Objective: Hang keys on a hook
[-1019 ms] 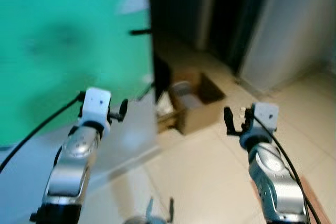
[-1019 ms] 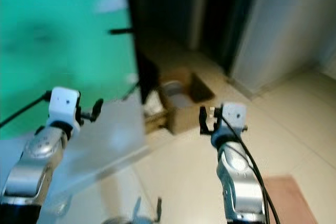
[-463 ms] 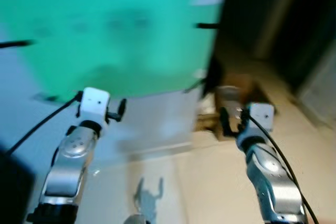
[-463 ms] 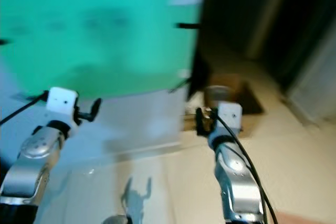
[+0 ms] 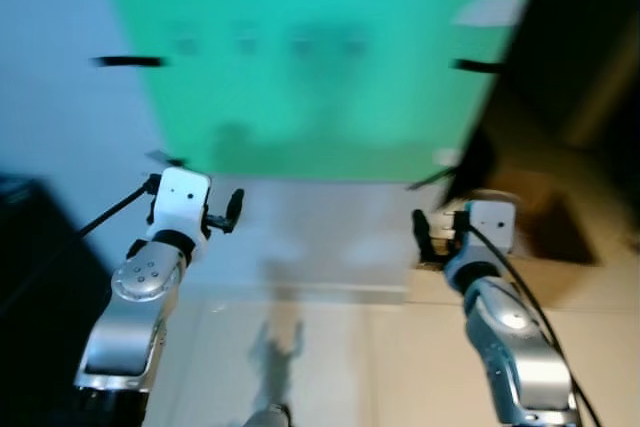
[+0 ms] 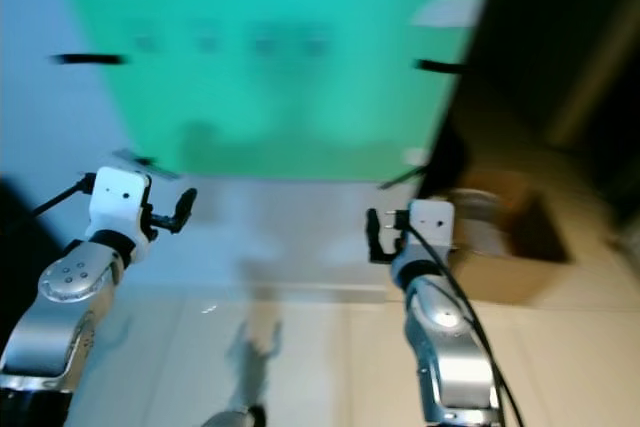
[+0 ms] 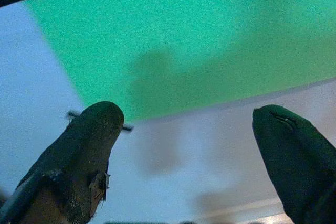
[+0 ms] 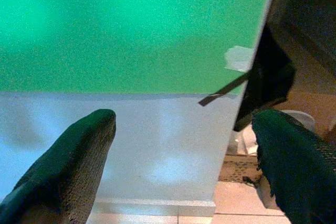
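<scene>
Eye views, blurred: green panel (image 5: pixel 320 57) ahead and above both arms; faint row of marks (image 5: pixel 265 44) on it, possibly hooks, nearer the left end effector (image 5: pixel 232 209). Keys not made out.

Left wrist: fingers (image 7: pixel 86 140) spread, empty.

Right wrist: right end effector (image 8: pixel 181 161) spread, empty; cardboard box (image 6: pixel 520 237) beside.

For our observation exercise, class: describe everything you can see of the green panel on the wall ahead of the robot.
The green panel is a large, flat, matte sheet fixed upright on a pale wall, ending above the floor with bare wall below it. Short black strips sit at its edges, apparently tape. A faint row of small marks crosses its upper part, too blurred to identify. Soft shadows fall on its lower part. Neither gripper touches it.
</scene>
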Controlling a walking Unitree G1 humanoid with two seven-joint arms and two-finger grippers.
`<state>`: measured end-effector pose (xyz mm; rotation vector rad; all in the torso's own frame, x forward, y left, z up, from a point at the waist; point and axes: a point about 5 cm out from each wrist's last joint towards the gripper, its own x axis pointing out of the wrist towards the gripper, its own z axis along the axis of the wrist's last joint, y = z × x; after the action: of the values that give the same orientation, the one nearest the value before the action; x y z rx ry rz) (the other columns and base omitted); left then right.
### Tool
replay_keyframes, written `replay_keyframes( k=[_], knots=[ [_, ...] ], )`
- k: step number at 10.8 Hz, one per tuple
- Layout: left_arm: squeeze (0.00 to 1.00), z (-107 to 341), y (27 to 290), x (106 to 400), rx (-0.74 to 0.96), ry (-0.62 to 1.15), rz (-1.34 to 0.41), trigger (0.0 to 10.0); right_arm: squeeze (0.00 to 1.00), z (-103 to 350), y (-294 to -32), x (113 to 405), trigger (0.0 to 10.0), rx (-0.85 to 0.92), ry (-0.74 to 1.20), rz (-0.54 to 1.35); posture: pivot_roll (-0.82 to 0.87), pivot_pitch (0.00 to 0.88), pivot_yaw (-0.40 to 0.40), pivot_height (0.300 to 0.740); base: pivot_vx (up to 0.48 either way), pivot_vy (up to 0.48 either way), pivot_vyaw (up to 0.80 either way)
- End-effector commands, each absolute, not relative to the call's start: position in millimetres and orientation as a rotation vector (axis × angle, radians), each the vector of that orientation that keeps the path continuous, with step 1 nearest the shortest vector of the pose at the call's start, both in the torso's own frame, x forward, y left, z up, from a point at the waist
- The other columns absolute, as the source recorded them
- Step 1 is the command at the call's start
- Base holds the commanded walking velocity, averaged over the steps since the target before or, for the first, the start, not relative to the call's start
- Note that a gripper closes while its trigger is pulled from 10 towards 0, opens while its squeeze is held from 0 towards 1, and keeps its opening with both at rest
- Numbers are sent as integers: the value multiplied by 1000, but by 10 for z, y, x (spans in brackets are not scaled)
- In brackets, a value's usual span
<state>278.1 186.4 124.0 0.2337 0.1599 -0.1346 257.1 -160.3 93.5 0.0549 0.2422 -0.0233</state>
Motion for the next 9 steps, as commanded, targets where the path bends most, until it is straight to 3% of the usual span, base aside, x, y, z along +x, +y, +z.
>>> replay_keyframes(
  k=[1, 9],
  knots=[
    [0, 1259, 1867, 2806, 233, 150, -141, 10000, 1000, 970, -1601, 2602, 10000, 60, 234, -18, -45, 0, -24, 740, 277, 0, 800],
    [0, 1241, 1869, 2826, 223, 150, -140, 10000, 1000, 963, -1595, 2614, 10000, 48, 236, 0, -44, 0, -24, 740, 285, 0, 800]
  ],
)
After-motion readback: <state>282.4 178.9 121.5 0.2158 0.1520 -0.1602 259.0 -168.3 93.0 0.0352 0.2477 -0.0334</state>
